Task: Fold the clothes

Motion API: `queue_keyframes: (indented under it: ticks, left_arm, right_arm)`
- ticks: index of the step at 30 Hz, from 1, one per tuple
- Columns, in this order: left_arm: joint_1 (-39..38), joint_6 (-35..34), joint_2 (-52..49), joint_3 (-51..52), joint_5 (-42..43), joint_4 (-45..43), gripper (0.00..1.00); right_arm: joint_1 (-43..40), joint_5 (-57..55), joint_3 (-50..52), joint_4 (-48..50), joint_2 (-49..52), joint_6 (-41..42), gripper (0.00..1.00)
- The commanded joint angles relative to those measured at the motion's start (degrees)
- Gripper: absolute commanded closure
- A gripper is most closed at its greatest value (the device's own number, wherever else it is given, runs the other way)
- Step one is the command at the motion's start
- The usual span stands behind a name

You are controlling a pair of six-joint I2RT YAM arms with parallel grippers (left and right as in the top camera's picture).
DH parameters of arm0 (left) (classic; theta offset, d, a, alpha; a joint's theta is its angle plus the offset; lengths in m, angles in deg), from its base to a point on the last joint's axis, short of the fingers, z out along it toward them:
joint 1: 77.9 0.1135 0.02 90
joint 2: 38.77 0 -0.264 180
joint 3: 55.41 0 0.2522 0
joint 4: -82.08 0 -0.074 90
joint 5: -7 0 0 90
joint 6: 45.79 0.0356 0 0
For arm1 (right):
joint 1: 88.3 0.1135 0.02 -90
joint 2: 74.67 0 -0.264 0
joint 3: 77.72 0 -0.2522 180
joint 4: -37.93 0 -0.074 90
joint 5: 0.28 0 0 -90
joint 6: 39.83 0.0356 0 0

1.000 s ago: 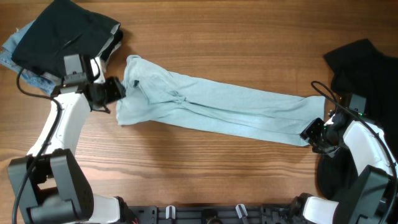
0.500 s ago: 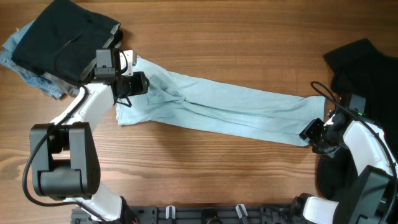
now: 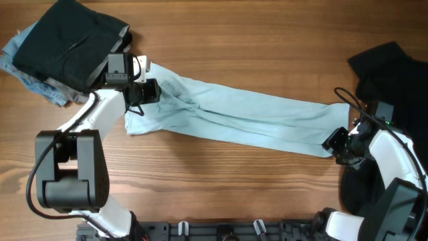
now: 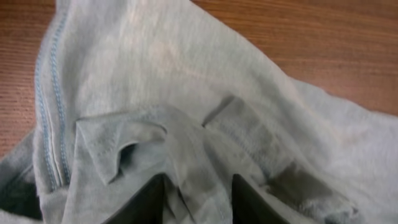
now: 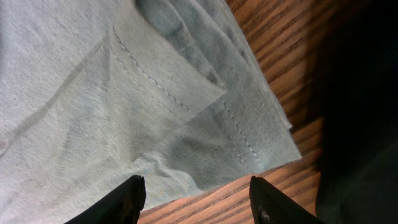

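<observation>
The pale blue-grey T-shirt (image 3: 241, 117) lies stretched in a long band across the wooden table, from upper left to lower right. My left gripper (image 3: 150, 90) is over its bunched left end. In the left wrist view its fingers (image 4: 199, 186) are a little apart, with a raised fold of the T-shirt (image 4: 186, 81) between them. My right gripper (image 3: 332, 142) is at the shirt's right end. Its fingers (image 5: 194, 193) are partly open over the hemmed corner of the T-shirt (image 5: 124, 93) and bare wood, holding nothing.
A pile of dark garments (image 3: 73, 37) on blue cloth (image 3: 27, 80) sits at the back left, close to my left arm. A black garment (image 3: 394, 73) lies at the right edge, and also shows in the right wrist view (image 5: 360, 124). Bare wood (image 3: 221, 181) runs along the front.
My left gripper has moved right, from the wood beside the shirt's left edge onto its bunched left end. The right arm and the shirt's right end have not moved.
</observation>
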Motion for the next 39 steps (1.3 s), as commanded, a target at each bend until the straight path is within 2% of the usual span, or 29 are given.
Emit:
queue_keyframes:
  ticks: [1,2,3,13,18,23,36,37,39]
  left_arm:
    - [-0.2,0.4,-2.0,-0.6,0.9,-0.3,0.81]
    - [-0.2,0.4,-2.2,-0.6,1.0,-0.3,0.91]
    - [-0.2,0.4,-2.2,-0.6,1.4,-0.3,0.96]
    - [-1.5,-1.1,7.1,-7.5,4.6,4.8,0.96]
    - [-4.2,-1.1,7.5,-7.5,4.5,5.1,0.96]
    - [-6.6,-1.1,7.5,-7.5,2.6,2.0,0.96]
    - [-6.5,-0.9,7.2,-7.5,-2.8,-2.5,0.96]
    - [-6.5,-0.9,7.1,-7.5,-2.9,-2.9,0.91]
    - [-6.5,-0.9,6.9,-7.5,-3.3,-3.1,0.59]
  right_arm:
    - [-0.2,-0.4,-1.5,0.0,-0.9,-0.6,0.42]
    - [-0.2,-0.2,-1.5,0.0,-0.9,-0.6,0.42]
    - [-0.2,0.3,-1.5,0.0,-0.9,-0.6,0.41]
    - [-0.2,0.5,-1.5,-0.1,-0.9,-0.7,0.41]
    - [-0.2,0.5,-1.5,0.0,-0.9,-0.7,0.42]
    - [-0.2,0.5,-1.5,0.0,-0.9,-0.6,0.41]
    - [-0.2,0.5,-1.5,0.1,-0.9,-0.7,0.41]
    - [-0.2,0.5,-1.5,0.1,-0.9,-0.7,0.41]
    - [-0.2,0.5,-1.5,0.1,-0.9,-0.7,0.41]
